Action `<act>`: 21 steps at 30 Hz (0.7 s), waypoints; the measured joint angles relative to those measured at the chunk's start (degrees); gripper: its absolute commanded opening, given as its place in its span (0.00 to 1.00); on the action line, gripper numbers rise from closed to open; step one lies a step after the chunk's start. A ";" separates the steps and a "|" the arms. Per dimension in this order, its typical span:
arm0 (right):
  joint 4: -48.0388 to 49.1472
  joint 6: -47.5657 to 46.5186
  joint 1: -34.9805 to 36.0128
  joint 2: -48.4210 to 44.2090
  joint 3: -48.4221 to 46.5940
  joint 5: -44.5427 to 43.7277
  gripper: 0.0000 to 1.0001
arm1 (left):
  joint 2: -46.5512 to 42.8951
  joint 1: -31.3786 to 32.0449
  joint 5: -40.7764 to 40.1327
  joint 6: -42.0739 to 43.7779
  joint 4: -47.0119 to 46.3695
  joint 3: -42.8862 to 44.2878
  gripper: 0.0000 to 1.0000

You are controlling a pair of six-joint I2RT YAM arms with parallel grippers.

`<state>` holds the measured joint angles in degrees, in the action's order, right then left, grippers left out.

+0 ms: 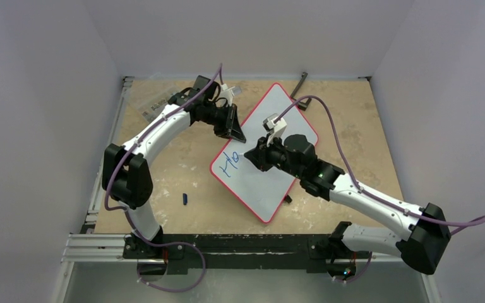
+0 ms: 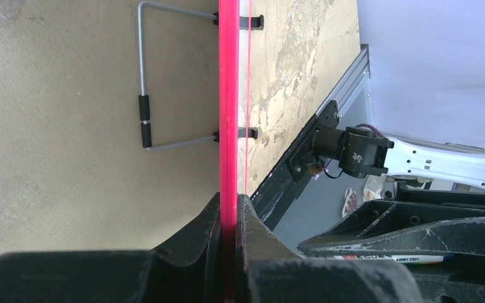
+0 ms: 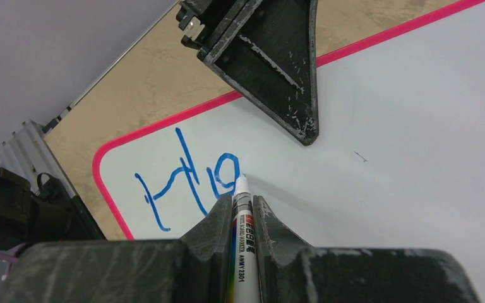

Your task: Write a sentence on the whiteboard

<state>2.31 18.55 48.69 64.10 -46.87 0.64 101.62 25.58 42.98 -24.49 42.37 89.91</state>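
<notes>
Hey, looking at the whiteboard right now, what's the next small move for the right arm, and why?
Probably slide the marker tip just past the "o" and start the next letter. Only "Ho" is written on the whiteboard, the right hand grips the marker with its tip beside the "o", and the left hand clamps the red rim.

A worn tan tabletop point(image 1: 353, 126) lies below the whiteboard point(image 1: 259, 189), which is held up at a tilt near its middle, a small dark blue cap point(image 1: 185, 199) just left of it, a clear packet point(image 1: 155, 107) towards the far left corner, a black tool point(image 1: 299, 85) by the far edge
</notes>
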 measured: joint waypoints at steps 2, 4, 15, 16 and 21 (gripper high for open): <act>-0.13 0.04 0.00 0.00 -0.31 -1.05 0.00 | -0.17 0.00 -0.17 -0.02 0.13 0.00 0.00; -0.17 0.04 0.00 0.00 -0.37 -1.57 0.00 | -0.22 0.00 -0.22 -0.11 0.13 0.00 0.00; -0.13 0.07 0.00 1.90 -2.95 -2.80 0.00 | -0.28 0.00 -0.26 -0.24 0.15 -0.02 0.00; -0.13 0.04 0.00 2.23 -3.39 -2.80 0.00 | -0.28 0.00 -0.26 -0.24 0.15 -0.02 0.00; -0.07 0.00 0.00 3.67 -5.14 -2.93 0.00 | -0.28 0.00 -0.26 -0.24 0.15 -0.02 0.00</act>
<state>2.24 18.55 48.69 67.77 -52.01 -2.28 101.34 25.58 42.72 -24.73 42.52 89.89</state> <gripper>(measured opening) 0.093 0.049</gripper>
